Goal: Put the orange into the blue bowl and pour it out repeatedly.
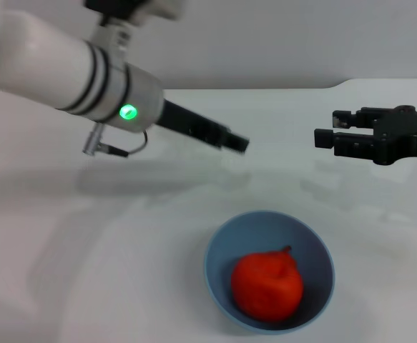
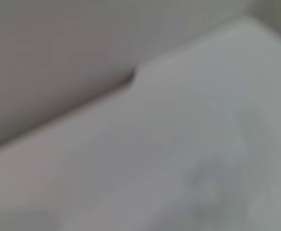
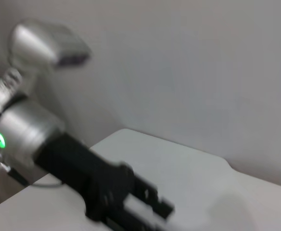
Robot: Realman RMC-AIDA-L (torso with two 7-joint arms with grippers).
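1. The blue bowl (image 1: 270,271) sits at the lower centre-right of the head view, upright on the white table (image 1: 86,236).
2. The orange (image 1: 267,284) lies inside the bowl, resting against its nearer wall, stem nub pointing up and to the right.
3. Farther back, at the frame's middle, the left gripper (image 1: 238,142) hangs above the table, well apart from the bowl, its dark fingers partly open with nothing between them. A green light (image 1: 128,111) glows on its wrist.
4. At the right edge, the right gripper (image 1: 325,128) hovers level, pointing left, fingers (image 1: 325,137) spread with a gap, holding nothing.
5. The right wrist view shows the left gripper (image 3: 150,207) over the table's far edge.
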